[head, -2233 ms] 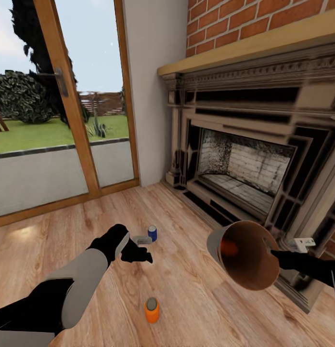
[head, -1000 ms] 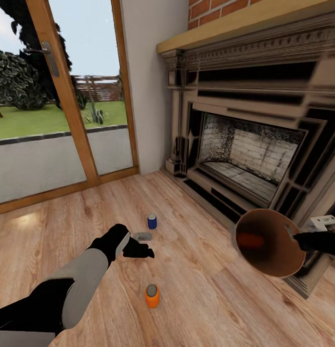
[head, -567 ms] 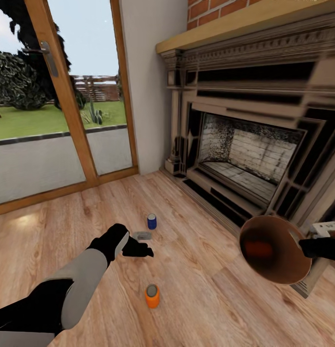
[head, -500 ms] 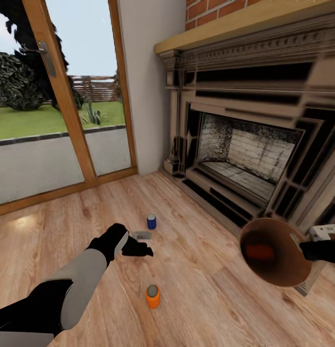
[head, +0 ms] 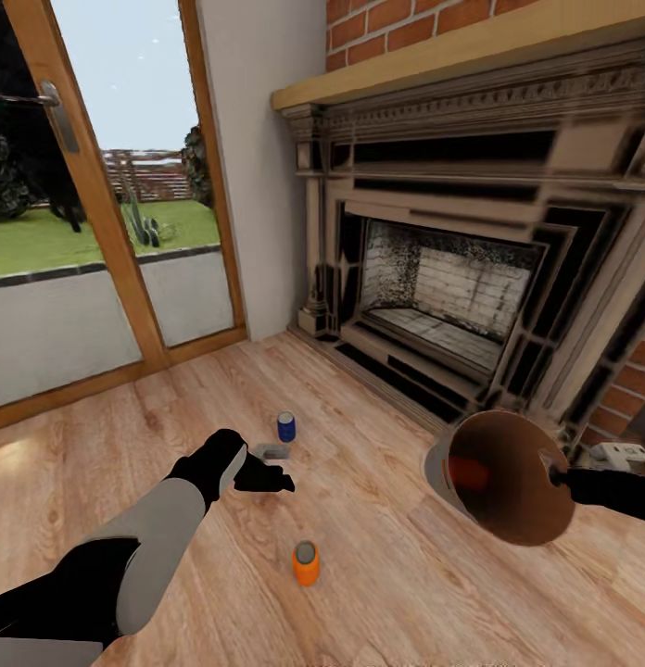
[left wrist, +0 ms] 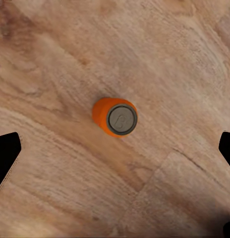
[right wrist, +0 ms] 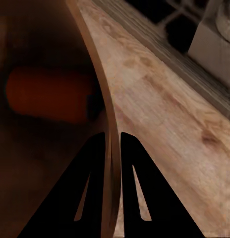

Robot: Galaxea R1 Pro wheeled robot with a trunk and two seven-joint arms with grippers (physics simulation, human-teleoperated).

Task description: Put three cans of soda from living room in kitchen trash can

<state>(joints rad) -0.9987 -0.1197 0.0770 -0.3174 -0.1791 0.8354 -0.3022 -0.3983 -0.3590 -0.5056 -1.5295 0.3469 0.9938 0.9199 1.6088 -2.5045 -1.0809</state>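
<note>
Right end effector (right wrist: pixel 112 144) pinches trash can (head: pixel 508 482) rim — left end effector (head: pixel 271 468) spread wide.

Head camera downward; wrist cameras close.

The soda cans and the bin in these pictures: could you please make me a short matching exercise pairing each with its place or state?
Things:
1. blue can
2. orange can on the floor
3. orange can in the bin
4. bin

States:
a. lying on its side
b. held tilted by its rim in the right end effector
c. upright, under the open left end effector
d. upright, nearer the glass door

Pairs: 1-d, 2-c, 3-a, 4-b
</note>
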